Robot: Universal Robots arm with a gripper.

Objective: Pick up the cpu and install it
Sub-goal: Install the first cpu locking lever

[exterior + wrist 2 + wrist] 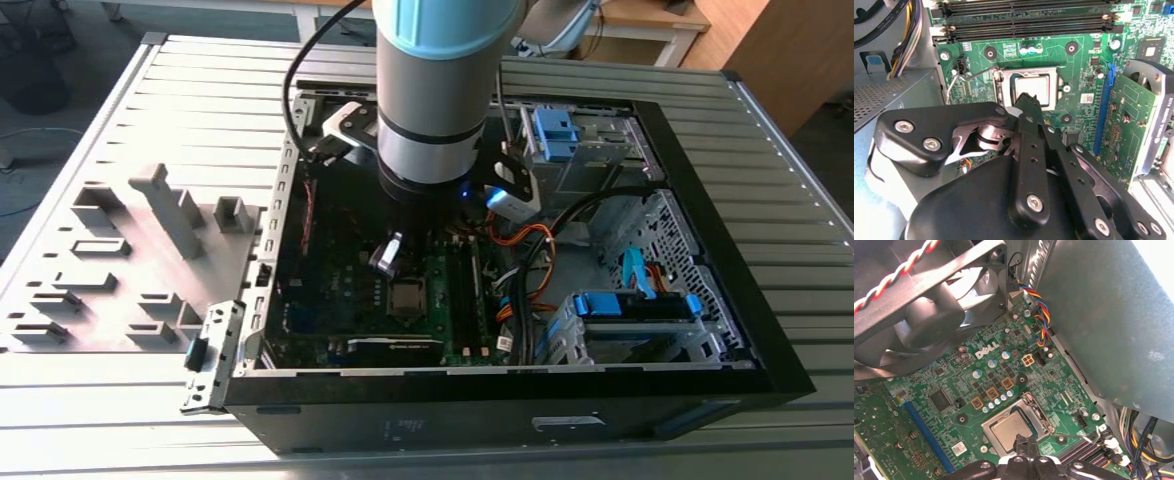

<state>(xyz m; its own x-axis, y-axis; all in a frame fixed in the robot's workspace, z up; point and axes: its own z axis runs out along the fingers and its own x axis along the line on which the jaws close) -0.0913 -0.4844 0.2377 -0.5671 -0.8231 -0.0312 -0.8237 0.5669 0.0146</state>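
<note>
Closest to the lens in both wrist views is the gripper point(1026, 101) point(1024, 444). Its black linkage arms converge on one narrow tip, so the claw is drawn fully closed with nothing seen between the fingers. That tip hangs over one edge of the cpu point(1036, 86) point(1010, 426); whether it touches the chip I cannot tell. The cpu lies flat, pale metal top up, inside the socket point(1004, 87) point(1041, 417), whose metal frame surrounds it on the green motherboard point(1081, 75) point(1004, 375). Just beside the socket run the long black memory slots point(1024, 22) point(1089, 450), and on its other side is a blue expansion slot point(1102, 110) point(929, 435) with an expansion card point(1134, 120) next to it. Farther off in the first wrist view, a black case fan point(929, 305) stands over the board's edge. In the exterior view the arm point(434, 80) reaches straight down into the open computer case point(747, 300), the gripper point(390, 258) just above the cpu point(404, 296). The case lies on a slatted metal table point(200, 80), and a grey fixture plate point(120, 260) sits at the exterior view's left.
</note>
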